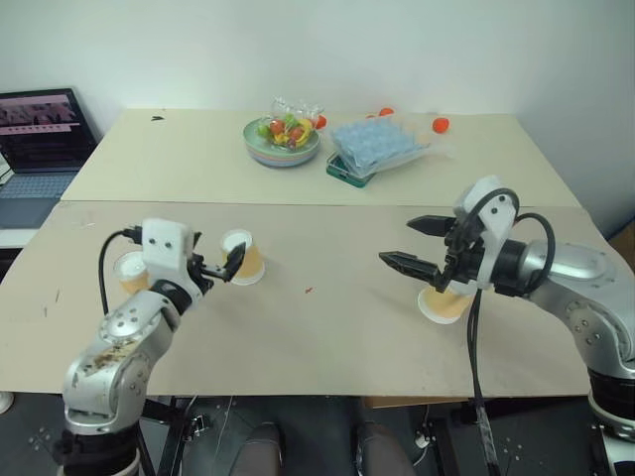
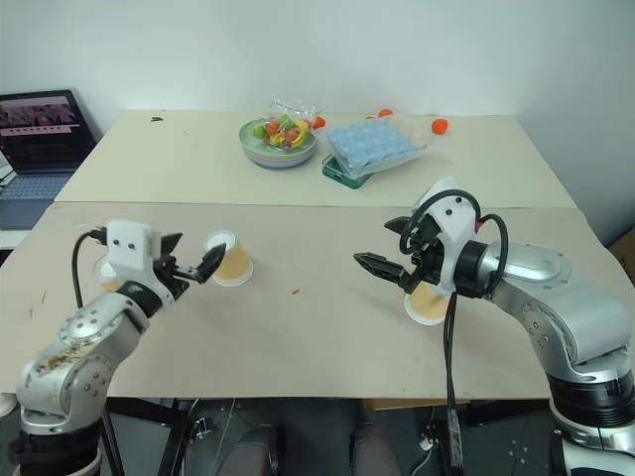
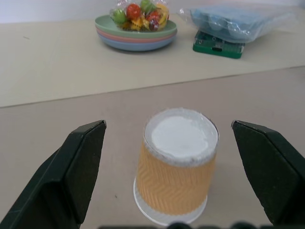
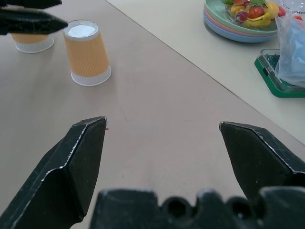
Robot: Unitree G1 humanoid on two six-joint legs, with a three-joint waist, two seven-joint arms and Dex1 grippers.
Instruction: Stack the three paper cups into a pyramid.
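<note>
Currently three paper cups stand upside down and well apart on the tabletop; no pyramid begun. Taking the near tabletop as a clock face seen from the head camera: middle cup at about 9 o'clock, a second cup farther out toward 9 behind the left arm, third cup at about 3 o'clock, under the right arm.

Left claw: released, fingers spread wide, level, lined up on the middle cup; in the left wrist view that cup sits between the two fingers with clear gaps either side, nothing touching. Right claw: released, spread wide, empty, hovering above the tabletop near the third cup.

Handling, my judgement: thin paper, very light, walls soft enough to crush or go oval under a hard squeeze. Ribbed tan side should give fair friction. Tapered, so a hold low near the wide rim may slide upward; best taken mid-wall, across the diameter, closing gently. An off-centre nudge would likely skate or tip it.

Fruit bowl and blue tray sit at 12 o'clock, out of the way.
</note>
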